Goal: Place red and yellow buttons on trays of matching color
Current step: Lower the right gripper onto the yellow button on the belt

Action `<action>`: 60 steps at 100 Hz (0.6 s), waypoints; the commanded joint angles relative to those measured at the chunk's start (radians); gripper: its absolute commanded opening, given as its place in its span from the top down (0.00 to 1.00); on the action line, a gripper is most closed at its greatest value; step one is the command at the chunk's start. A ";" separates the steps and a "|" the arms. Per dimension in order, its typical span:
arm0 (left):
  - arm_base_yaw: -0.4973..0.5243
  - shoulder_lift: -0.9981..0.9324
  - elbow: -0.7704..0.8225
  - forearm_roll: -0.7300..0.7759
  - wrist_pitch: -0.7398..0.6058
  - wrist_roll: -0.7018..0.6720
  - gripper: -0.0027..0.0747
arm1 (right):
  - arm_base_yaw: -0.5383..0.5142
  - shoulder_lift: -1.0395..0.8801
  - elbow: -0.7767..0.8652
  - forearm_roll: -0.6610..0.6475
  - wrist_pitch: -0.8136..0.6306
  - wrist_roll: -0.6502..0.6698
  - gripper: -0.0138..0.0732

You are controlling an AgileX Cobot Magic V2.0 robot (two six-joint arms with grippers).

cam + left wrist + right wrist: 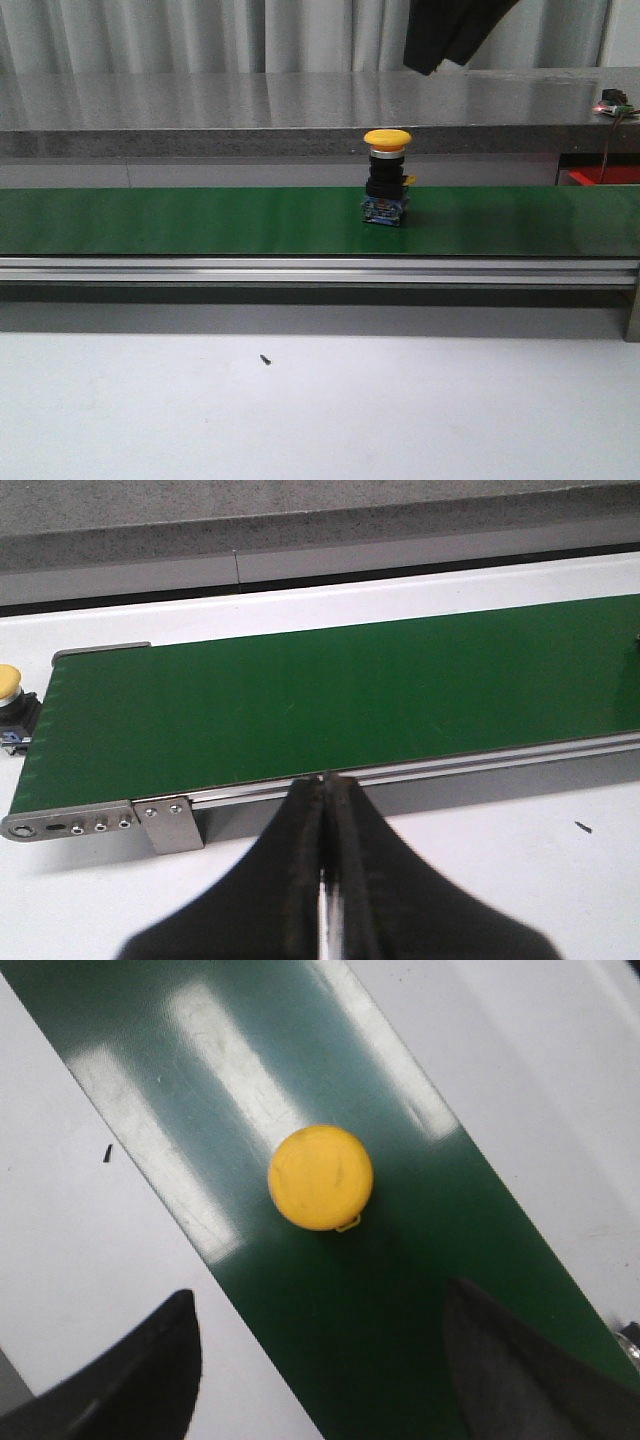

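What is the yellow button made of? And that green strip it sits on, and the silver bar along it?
The yellow button looks like smooth, slightly glossy plastic: even colour, rounded cap, black body below. The green belt seems rubbery or PVC, with a sheen that mirrors the lights in the right wrist view. The silver rail looks like brushed aluminium, though that is a guess from its pale metallic shine.

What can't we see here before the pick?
- Trays: none clearly in view; only a red shape cut off at the front view's right edge.
- Second yellow button: cut by the left wrist view's edge.
- Speck on the table: too small to identify.
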 commanded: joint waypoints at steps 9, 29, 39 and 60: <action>-0.010 0.002 -0.028 -0.025 -0.061 0.002 0.99 | -0.001 0.013 -0.023 0.013 0.002 -0.017 0.25; -0.010 0.002 -0.028 -0.025 -0.061 0.002 0.99 | -0.001 0.075 -0.023 0.011 -0.040 -0.017 0.25; -0.010 0.002 -0.028 -0.025 -0.061 0.002 0.99 | -0.001 0.098 -0.023 0.011 -0.057 -0.017 0.25; -0.010 0.002 -0.028 -0.025 -0.061 0.002 0.99 | -0.001 0.126 -0.024 0.011 -0.057 0.000 0.37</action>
